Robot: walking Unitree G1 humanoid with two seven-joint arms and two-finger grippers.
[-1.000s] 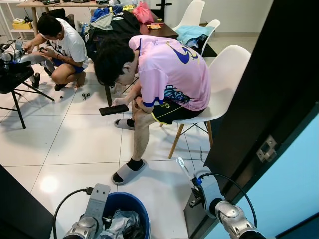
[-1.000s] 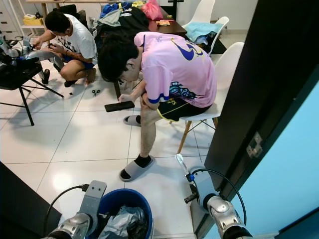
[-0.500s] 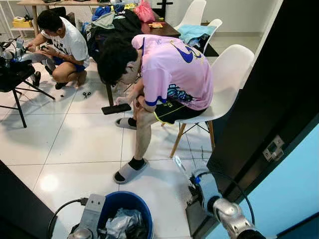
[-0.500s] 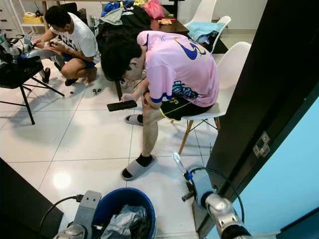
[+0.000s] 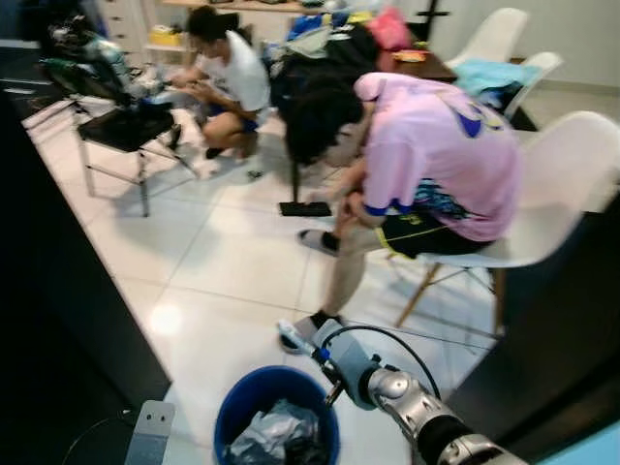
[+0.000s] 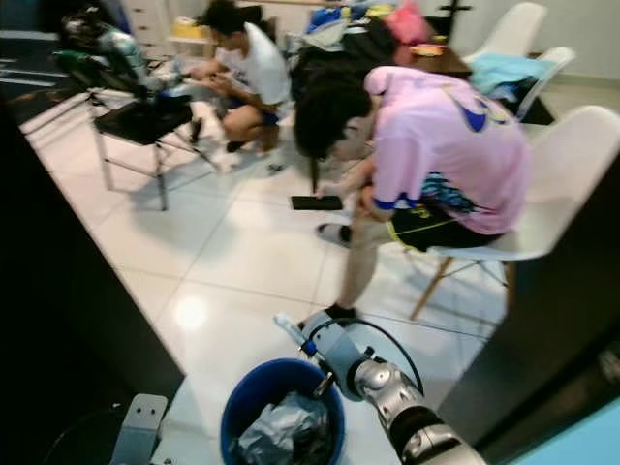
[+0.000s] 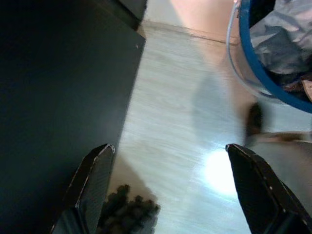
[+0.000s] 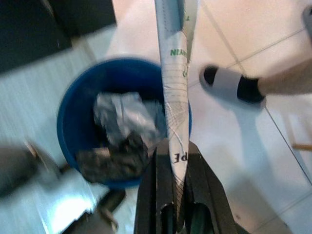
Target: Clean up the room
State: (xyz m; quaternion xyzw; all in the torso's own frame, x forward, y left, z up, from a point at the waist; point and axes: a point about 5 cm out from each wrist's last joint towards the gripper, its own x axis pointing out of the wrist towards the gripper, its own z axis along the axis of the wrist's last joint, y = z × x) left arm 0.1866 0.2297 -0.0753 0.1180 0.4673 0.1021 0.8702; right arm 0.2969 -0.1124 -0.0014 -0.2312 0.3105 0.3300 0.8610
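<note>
Far left: a black stand (image 5: 121,131) with gear on it, on the white tile floor (image 5: 208,262). A dark panel (image 5: 58,320) fills the near left. A crouching person (image 5: 228,82) in a white shirt is just right of the stand, far side of the room.

Left gripper (image 7: 170,185) hangs low at near left, above pale floor beside the dark panel; jaws open wide, nothing between them. The bin's blue rim is at the edge of the left wrist view.

Near centre: blue bin (image 5: 276,417) on the floor, holding crumpled grey bags (image 5: 276,436).

Right gripper (image 8: 171,161) is just right of the bin, at its rim, jaws closed on a tube (image 8: 174,73), long, whitish, with green print. In the eye views the tube (image 5: 295,339) juts from the gripper toward the far left, tip over the floor just beyond the bin. In the right wrist view it crosses over the bin's right edge.

Centre right: a seated person (image 5: 426,155) in a pink shirt, bent forward on a white chair (image 5: 562,184), holding a phone (image 5: 305,208) low. Their slipper (image 8: 229,85) is on the floor near the bin, apart from it.

Far back: a cluttered bench (image 5: 426,63) with clothes, more white chairs (image 5: 494,39). Dark door (image 5: 542,368) at near right.
</note>
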